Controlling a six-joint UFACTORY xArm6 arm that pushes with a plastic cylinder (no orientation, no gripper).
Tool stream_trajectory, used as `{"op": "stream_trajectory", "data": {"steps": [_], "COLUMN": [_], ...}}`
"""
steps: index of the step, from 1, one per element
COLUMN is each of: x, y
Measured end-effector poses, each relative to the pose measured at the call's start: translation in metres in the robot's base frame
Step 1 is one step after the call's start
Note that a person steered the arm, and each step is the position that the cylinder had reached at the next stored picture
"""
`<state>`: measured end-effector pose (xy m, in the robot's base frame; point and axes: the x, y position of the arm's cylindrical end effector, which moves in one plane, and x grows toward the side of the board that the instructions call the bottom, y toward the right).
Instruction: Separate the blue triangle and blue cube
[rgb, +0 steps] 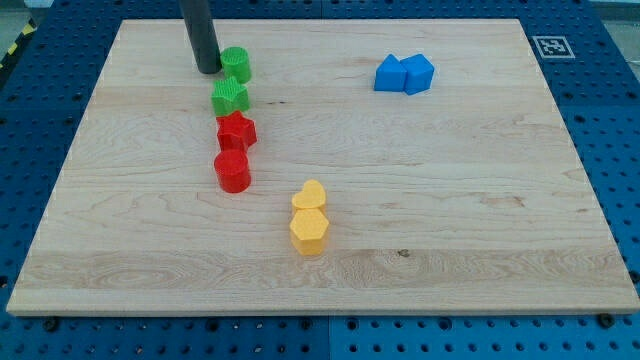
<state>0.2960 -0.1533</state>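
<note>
The blue triangle (389, 74) and the blue cube (418, 73) sit touching each other near the view's top right, the triangle on the left. My tip (208, 70) rests on the board at the view's top left, just left of a green cylinder (237, 64). It is far to the left of both blue blocks.
A column runs down from the green cylinder: a green star (230, 97), a red star (237, 130), a red cylinder (232, 171). A yellow heart (310, 196) and yellow hexagon (309, 230) sit lower centre. The wooden board (480, 220) lies on a blue pegboard.
</note>
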Motion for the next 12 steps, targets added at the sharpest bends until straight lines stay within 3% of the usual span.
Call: {"op": "stream_trajectory", "data": {"steps": [1, 2, 3, 4, 5, 9, 11, 12], "x": [-0.021, -0.074, -0.077, -0.028, 0.034, 0.037, -0.017, -0.02], "y": [-0.012, 0.0, 0.057, 0.133, 0.164, 0.164, 0.159, 0.216]}}
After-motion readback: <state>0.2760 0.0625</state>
